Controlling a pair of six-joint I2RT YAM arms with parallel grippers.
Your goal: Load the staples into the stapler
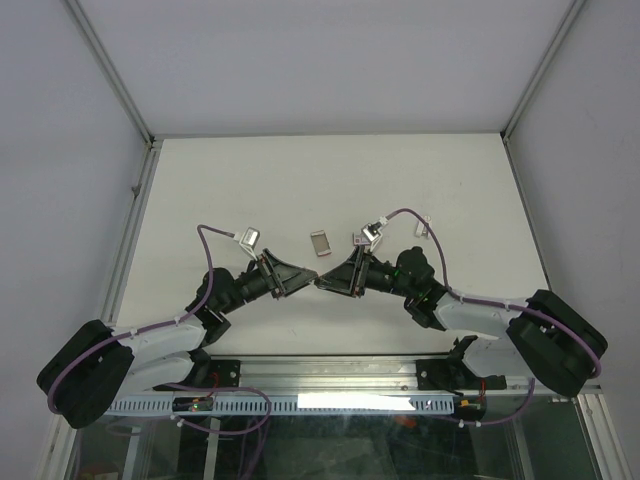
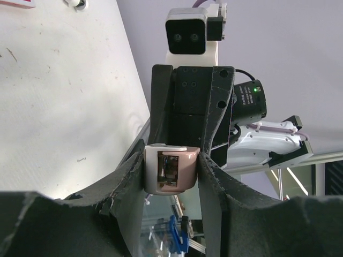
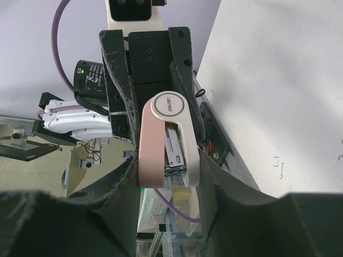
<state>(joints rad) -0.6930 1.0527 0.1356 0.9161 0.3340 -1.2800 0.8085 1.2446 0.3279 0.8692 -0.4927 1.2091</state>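
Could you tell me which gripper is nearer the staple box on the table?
Right, narrowly. Both meet on the near side of the box; the right gripper slants closer alongside it than the left gripper.

The stapler [image 3: 166, 144] is pale pink on one half and white on the other, with grey lettering on its round white end and silvery metal between the halves. The fingers [image 3: 107, 209] of the right gripper [image 3: 169, 163] are matte black. The staple box [image 1: 321, 243] looks pinkish-grey from overhead. The table [image 1: 300, 180] is white with faint dark scuff specks. The cables [image 1: 205, 240] are lilac. A wrist camera [image 2: 186, 32] has a white housing with a black face.
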